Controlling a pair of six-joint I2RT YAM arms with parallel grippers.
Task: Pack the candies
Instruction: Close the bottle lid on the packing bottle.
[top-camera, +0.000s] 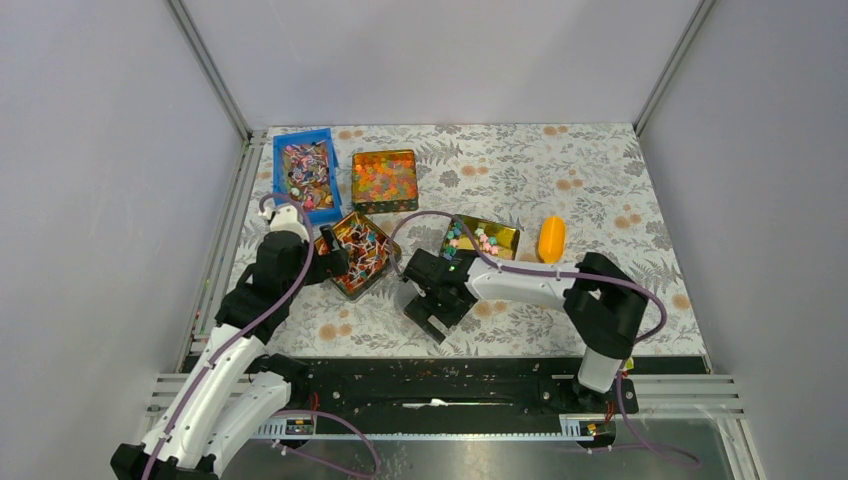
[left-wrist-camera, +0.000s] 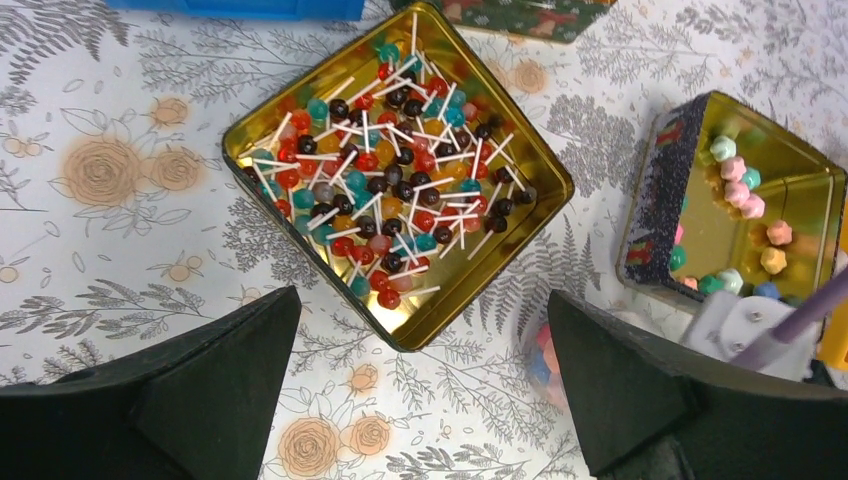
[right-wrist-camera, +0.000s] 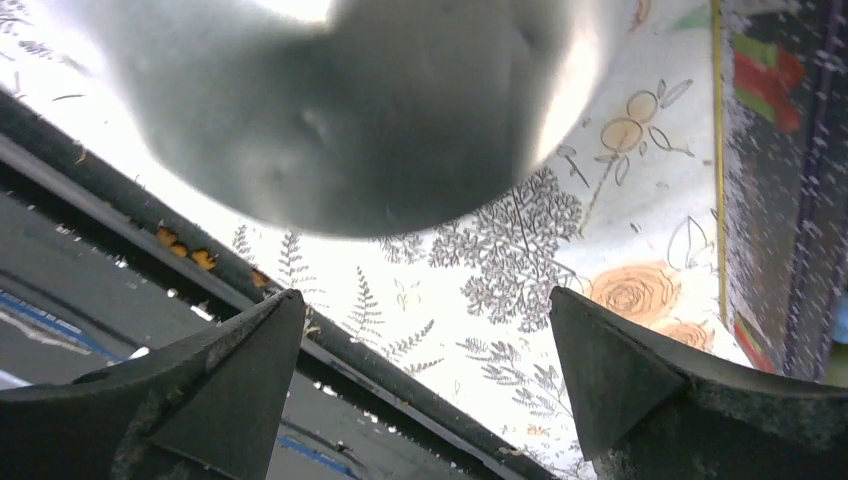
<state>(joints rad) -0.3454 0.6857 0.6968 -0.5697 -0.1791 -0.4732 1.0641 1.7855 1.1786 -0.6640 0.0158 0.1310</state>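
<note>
The candies (top-camera: 470, 238) (left-wrist-camera: 738, 190), small pastel pieces, lie in a gold tin (top-camera: 503, 236) (left-wrist-camera: 655, 190) at mid table. More pastel pieces show inside a small clear container (left-wrist-camera: 543, 357) on the cloth beside the left gripper's right finger. My left gripper (top-camera: 336, 262) (left-wrist-camera: 422, 297) hangs open over the left corner of the lollipop tin (left-wrist-camera: 520, 215), holding nothing. My right gripper (top-camera: 432, 314) (right-wrist-camera: 425, 292) is open low over the cloth, just in front of the candy tin. A blurred grey rounded thing (right-wrist-camera: 340, 110) fills the view beyond its fingers, untouched by them.
A blue bin (top-camera: 281, 150) of wrapped stick sweets and a gold tin (top-camera: 384, 205) of glossy orange beads stand at the back left. An orange capsule-shaped piece (top-camera: 551, 239) lies right of the candy tin. The black rail (top-camera: 430, 375) runs along the table's near edge.
</note>
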